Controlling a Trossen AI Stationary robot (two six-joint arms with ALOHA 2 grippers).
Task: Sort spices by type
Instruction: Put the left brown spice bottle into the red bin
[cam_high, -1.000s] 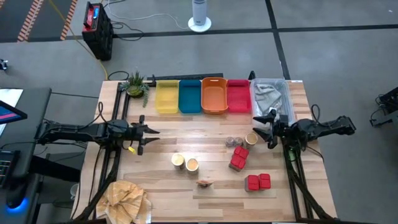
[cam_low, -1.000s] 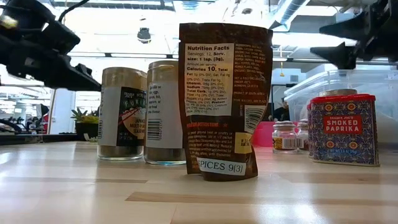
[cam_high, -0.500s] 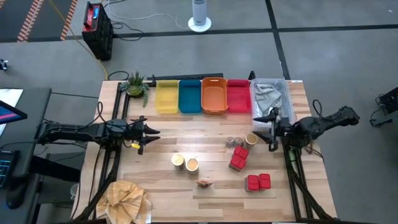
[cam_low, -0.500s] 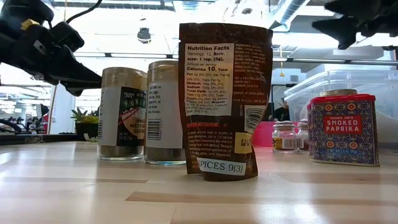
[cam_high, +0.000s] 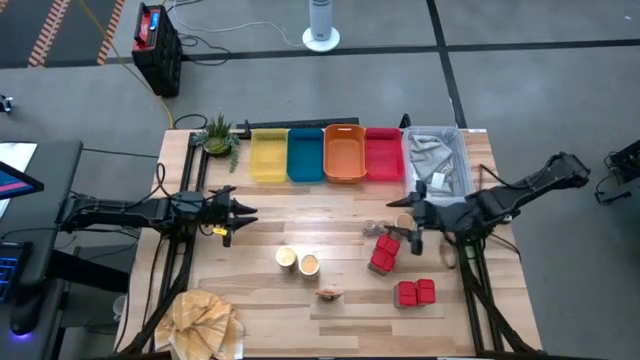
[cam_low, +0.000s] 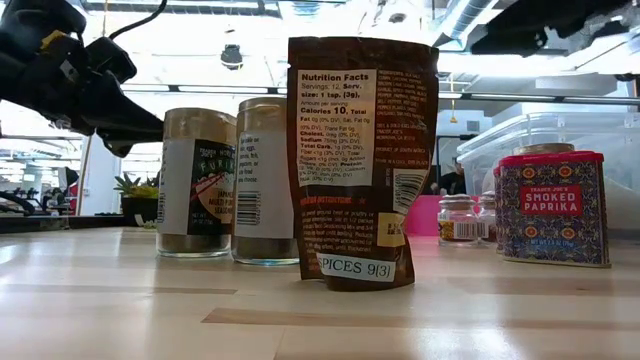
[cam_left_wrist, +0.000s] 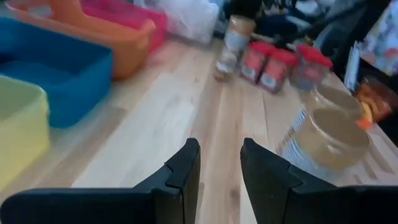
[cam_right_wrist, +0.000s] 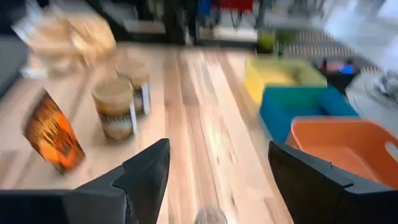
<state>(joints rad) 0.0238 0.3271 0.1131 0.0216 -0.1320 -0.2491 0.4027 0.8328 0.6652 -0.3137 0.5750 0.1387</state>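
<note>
In the high view two pale round tubs (cam_high: 297, 261) stand mid-table, with the dark-tan packet (cam_high: 330, 293) just nearer. A red pack (cam_high: 383, 253) stands right of them, and two more red packs (cam_high: 415, 292) stand nearer the near edge. Tiny jars (cam_high: 375, 228) stand beside my right gripper (cam_high: 407, 222), which hovers wide open above the table just right of them. It touches nothing. My left gripper (cam_high: 243, 214) hangs open near the table's left side, clear of everything. The low view shows the packet (cam_low: 360, 160) upright on its bottom edge and the tubs (cam_low: 195, 185) standing upright.
Yellow (cam_high: 267, 156), blue (cam_high: 305, 154), orange (cam_high: 343, 152) and red (cam_high: 383, 154) trays line the far edge. A clear bin (cam_high: 436, 158) with cloth sits to their right and a small plant (cam_high: 218, 135) to their left. A tan cloth (cam_high: 205, 320) lies at the near left corner.
My right gripper has swung away from the clear bin, toward the table's left and near side, and now hangs beside the tiny jars and above the red pack's far end. The spices have not moved.
</note>
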